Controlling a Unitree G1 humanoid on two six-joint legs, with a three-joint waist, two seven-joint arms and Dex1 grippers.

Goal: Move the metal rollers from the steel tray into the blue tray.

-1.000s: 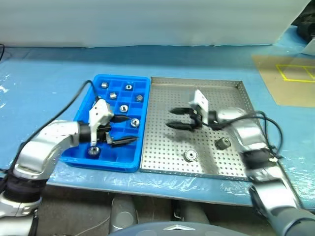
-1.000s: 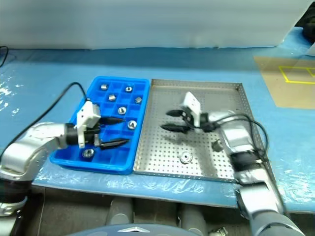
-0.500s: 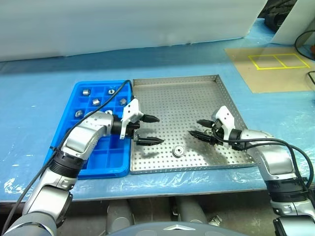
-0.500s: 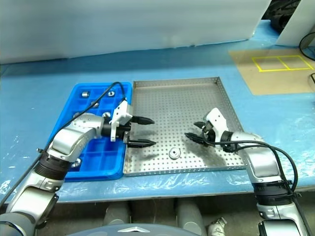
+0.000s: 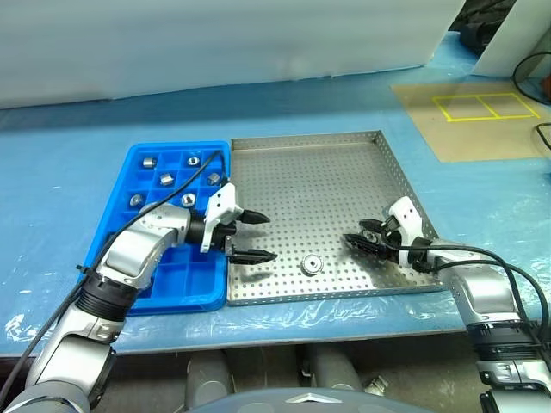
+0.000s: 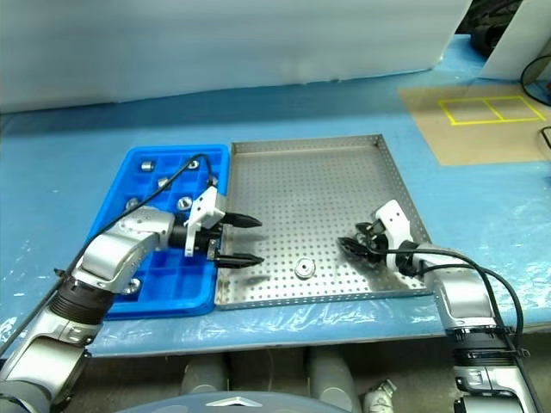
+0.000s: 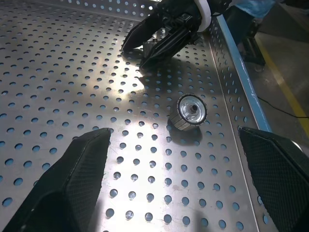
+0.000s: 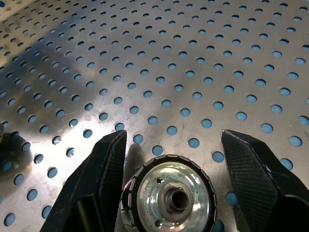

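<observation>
Though half-hidden overhead, roller (image 8: 170, 195) between fingers (image 8: 108, 166)

You are looking down on a worktable (image 5: 60, 172) covered in blue plastic sheeting (image 5: 482, 215) that wrinkles and glints along the near edge. At twelve o'clock a white panel (image 5: 215, 39) stands along the table's far side. At two o'clock lies a tan board (image 5: 469, 129) marked with yellow tape rectangles (image 5: 482, 105). Light is even and bright; dark cables (image 5: 525, 69) sit at the far right.
</observation>
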